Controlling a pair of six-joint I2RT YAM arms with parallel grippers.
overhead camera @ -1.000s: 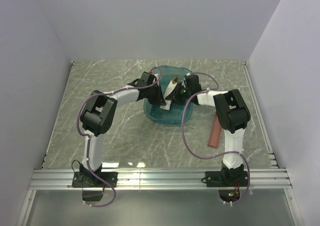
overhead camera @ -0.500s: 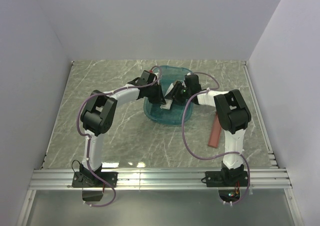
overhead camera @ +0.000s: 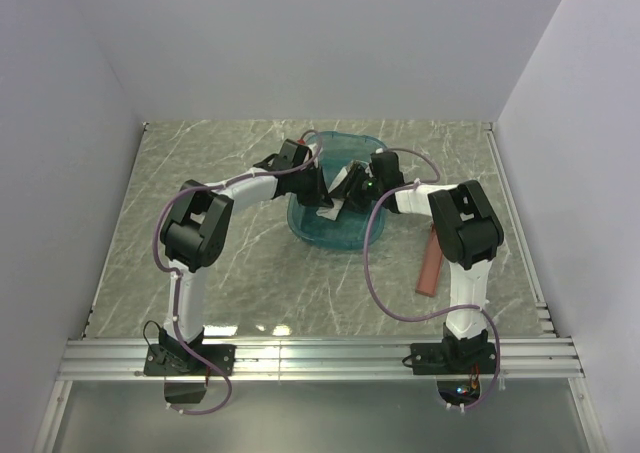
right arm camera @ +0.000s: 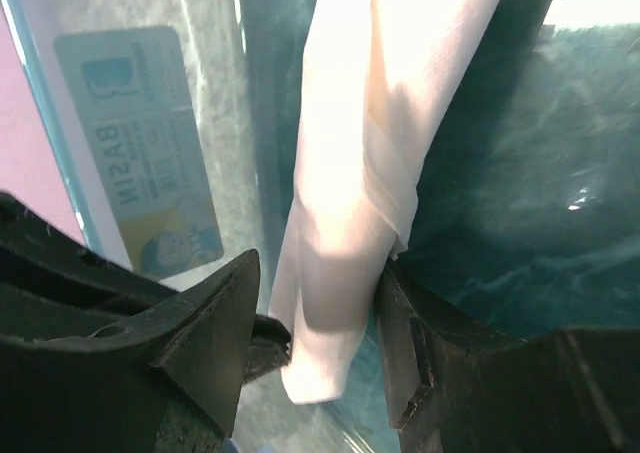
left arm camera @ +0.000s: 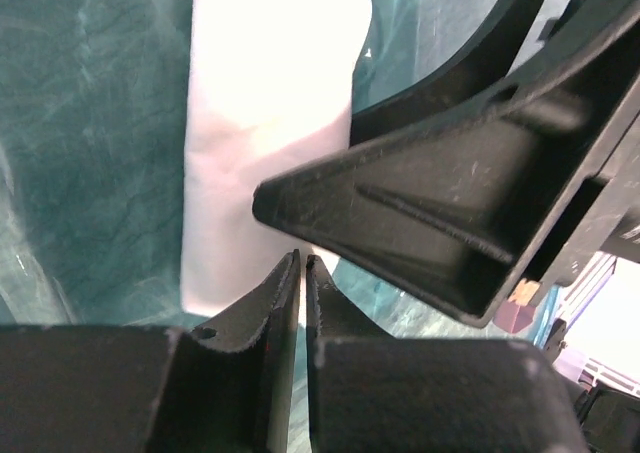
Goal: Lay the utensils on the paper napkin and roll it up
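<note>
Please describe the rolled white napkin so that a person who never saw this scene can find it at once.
On the marble table, look at the translucent teal tub at the far middle. Over it, the right gripper holds the paper napkin, a narrow rolled bundle, between its fingers. It is the only white, soft thing among the black fingers and teal plastic.

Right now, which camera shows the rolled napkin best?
Right wrist: the paper napkin fills the frame as a rolled bundle clamped in the right pincer. Left wrist shows a flat white stretch of it, partly blocked by that pincer. Top external shows only a white scrap inside the teal tub.
</note>
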